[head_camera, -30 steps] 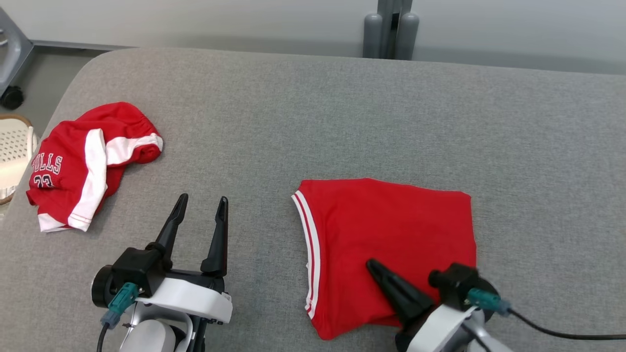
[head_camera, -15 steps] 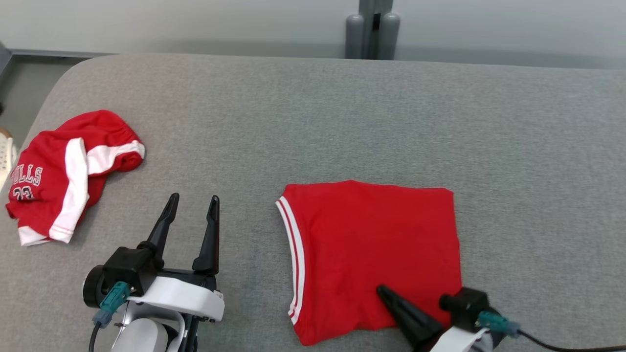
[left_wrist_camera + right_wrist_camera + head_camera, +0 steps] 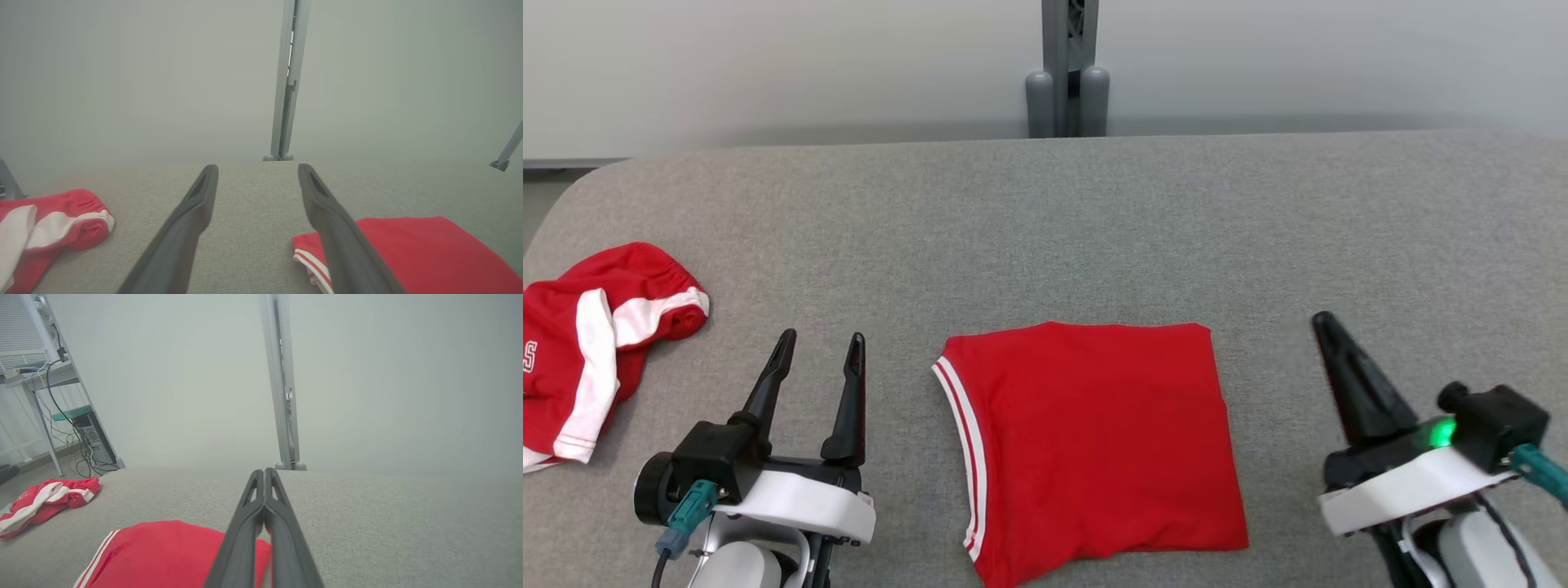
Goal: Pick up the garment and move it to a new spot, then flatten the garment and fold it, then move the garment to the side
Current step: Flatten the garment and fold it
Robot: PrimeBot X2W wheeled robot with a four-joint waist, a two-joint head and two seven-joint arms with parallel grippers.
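Note:
The garment (image 3: 1094,441) is a red piece with white-striped trim on its left edge, lying folded into a flat square on the grey padded table (image 3: 1094,220). It also shows in the left wrist view as the folded garment (image 3: 412,253) and in the right wrist view as the same garment (image 3: 171,555). My left gripper (image 3: 821,337) stands open to the left of it, apart from the cloth, with nothing between its fingers (image 3: 192,220). My right gripper (image 3: 1321,320) is shut and empty, raised to the right of the garment's right edge; its fingers (image 3: 245,522) are pressed together.
A second red garment with white bands (image 3: 580,351) lies crumpled at the table's left edge. A grey post (image 3: 1066,73) rises behind the table's far edge. In the right wrist view a desk with a computer and cables (image 3: 81,428) stands off to the left.
My right gripper has lifted off the garment's near right part and swung out to its right side, still shut. The camera has shifted. The left gripper keeps its pose.

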